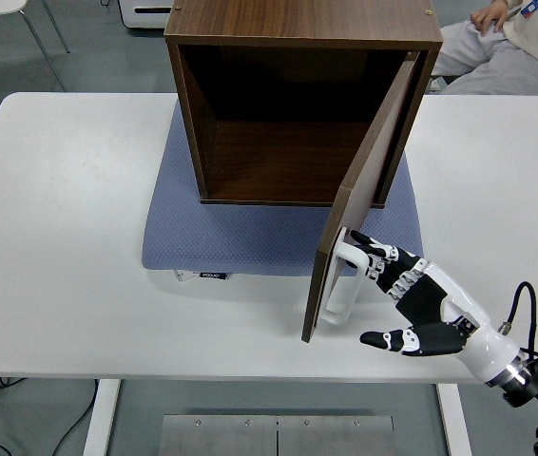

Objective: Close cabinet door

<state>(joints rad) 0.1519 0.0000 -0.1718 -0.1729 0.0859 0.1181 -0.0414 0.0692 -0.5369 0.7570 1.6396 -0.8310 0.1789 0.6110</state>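
Right hand [412,299], black palm with white segmented fingers, enters from the lower right on a white forearm. Fingers extended and held close together, thumb stretched out to the left, along the near table edge; nothing is grasped. Fingertips [369,245] lie against the outer face of the dark walnut-brown wooden cabinet door [359,204], at or just beside the white loop handle [343,280] mounted near the door's free edge. Whether the tips touch the handle or the panel itself: cannot tell.

Door stands partly open, hinged on the cabinet's right side, its free edge swung out toward the near table edge, directly left of the hand. Beyond the hand and to its left, the open-fronted walnut-brown wooden box cabinet [302,24] sits on a blue-grey textured rectangular mat [240,237], interior dark and bare. Mat lies on the white rectangular table [60,237].

Far beyond the hand, at the upper right corner, a seated person in light grey clothing [507,43] is partly visible.
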